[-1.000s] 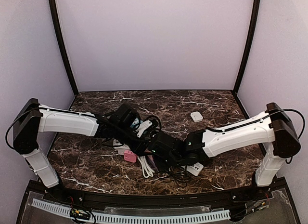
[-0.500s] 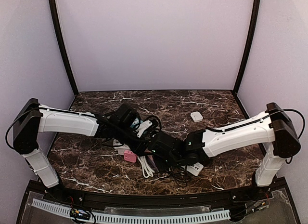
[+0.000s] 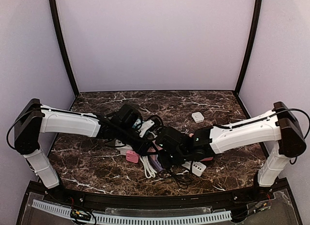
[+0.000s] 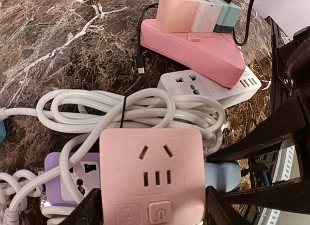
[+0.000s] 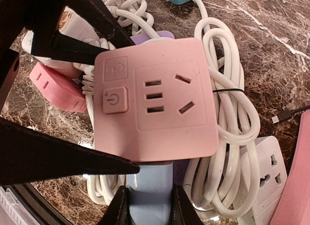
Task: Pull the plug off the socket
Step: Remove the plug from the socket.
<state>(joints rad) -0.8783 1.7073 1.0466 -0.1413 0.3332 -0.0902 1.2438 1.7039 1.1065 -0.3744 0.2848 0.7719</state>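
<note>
My left gripper is shut on a pink cube socket, one finger on each side. The socket's top face with its slots and power button also shows in the right wrist view. A light blue plug sits against one side of the socket, and no prongs show. My right gripper is shut on this plug, which also shows in the left wrist view. In the top view both grippers meet at the table's middle, left gripper and right gripper, and hide the socket.
A coiled white cable, a purple strip, a white power strip and a pink triangular strip with adapters lie under and beside the grippers. A small pink plug lies at the left. A white adapter lies far right.
My right arm has turned slightly, uncovering a bit more of the pink strip beneath it. The left arm has barely moved.
</note>
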